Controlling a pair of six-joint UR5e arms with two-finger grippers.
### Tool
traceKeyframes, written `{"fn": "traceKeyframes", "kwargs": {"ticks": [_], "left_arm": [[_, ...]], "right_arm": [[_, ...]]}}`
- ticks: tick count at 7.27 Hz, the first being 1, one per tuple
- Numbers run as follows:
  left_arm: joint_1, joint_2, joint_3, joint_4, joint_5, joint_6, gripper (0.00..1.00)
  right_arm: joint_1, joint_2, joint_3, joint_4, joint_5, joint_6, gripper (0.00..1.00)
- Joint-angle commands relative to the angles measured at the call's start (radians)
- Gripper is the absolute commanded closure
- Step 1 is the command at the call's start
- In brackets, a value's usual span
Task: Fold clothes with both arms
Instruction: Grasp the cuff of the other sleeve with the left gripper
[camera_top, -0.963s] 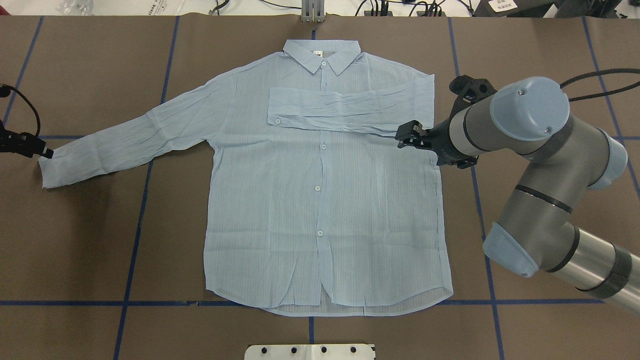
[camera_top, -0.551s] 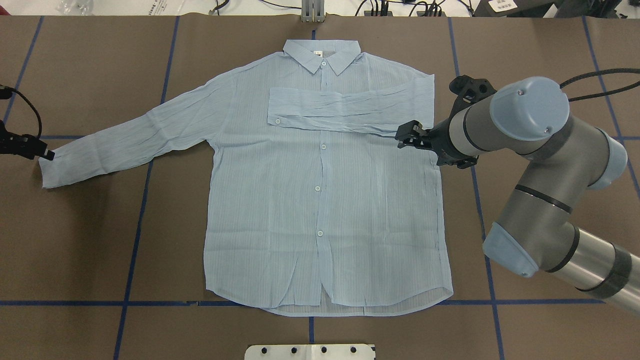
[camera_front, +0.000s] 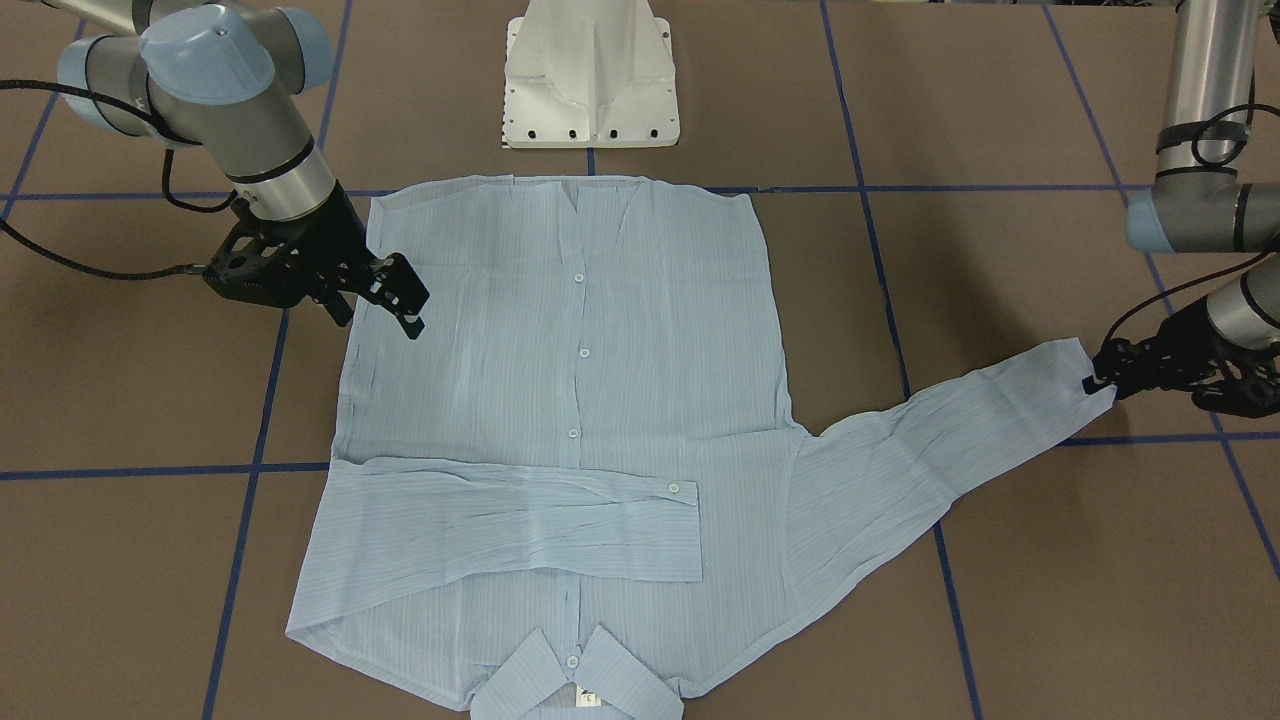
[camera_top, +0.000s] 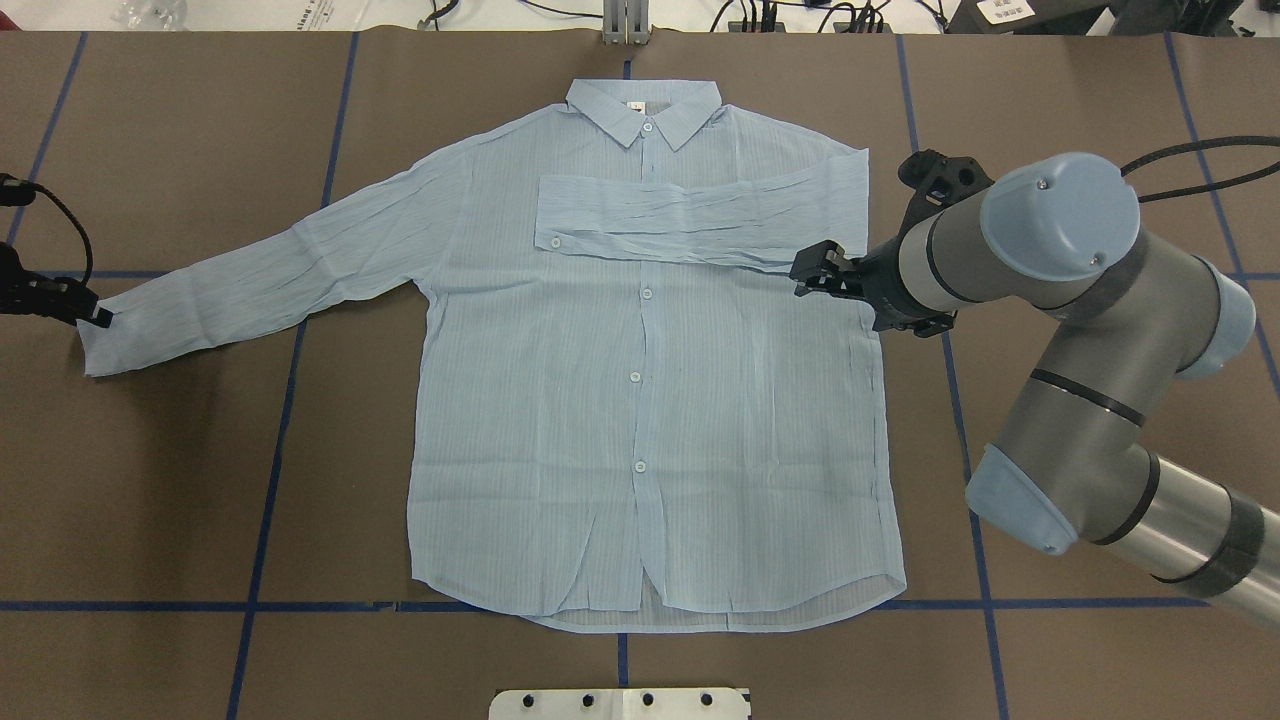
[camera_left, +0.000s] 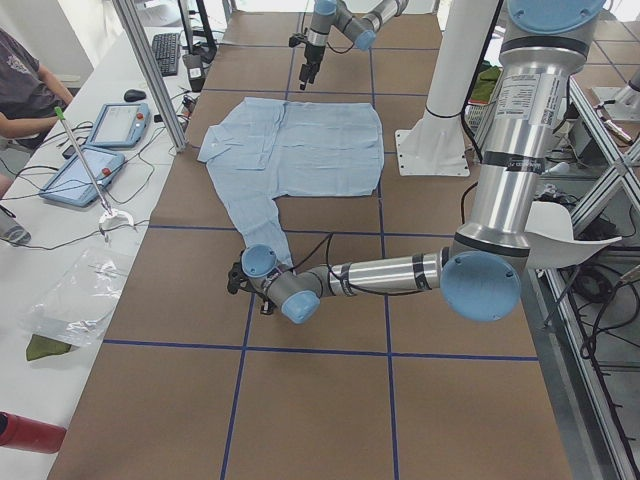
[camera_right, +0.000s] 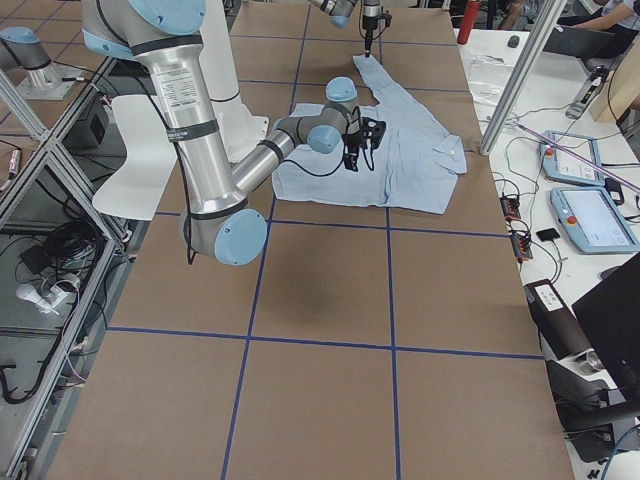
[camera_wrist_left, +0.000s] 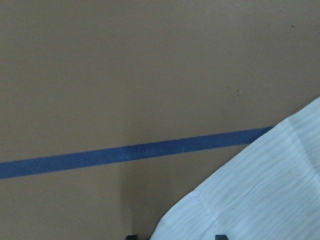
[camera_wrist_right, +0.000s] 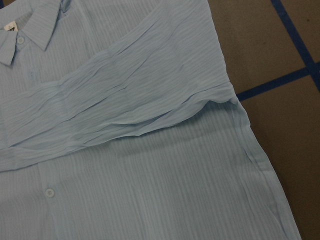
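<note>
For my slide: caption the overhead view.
Shirt, one sleeve folded across; left claw at the other cuff, right claw nearby.

You've got brown table cover all round, gridded with blue tape lines, one crossing just ahead of your left gripper. Out past its tips, behind an aluminium post, a white bench carries tablets and a keyboard.

The table has a brown cover with blue tape lines in a grid. At the centre of the overhead view the pale-blue shirt lies flat, collar toward the top, with a folded sleeve across its chest and a straight sleeve reaching to the left. A white base stands at the bottom edge.
</note>
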Motion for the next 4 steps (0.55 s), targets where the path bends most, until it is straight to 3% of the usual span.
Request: {"fn": "traceKeyframes", "kwargs": {"ticks": [1,3,4], "left_arm": [[-0.002,0.005,-0.020,-0.001,-0.004,-0.002,1.00],[-0.005,0.021,-0.131,0.013,-0.059,-0.029,1.00],[-0.005,0.011,-0.189,0.013,-0.057,-0.150,1.00]], "right_arm": [[0.000,0.000,0.002,0.000,-0.002,0.000,0.01],[0.001,-0.003,0.002,0.000,0.000,0.000,0.01],[0.003,-0.006,0.002,0.000,0.000,0.000,0.01]]}}
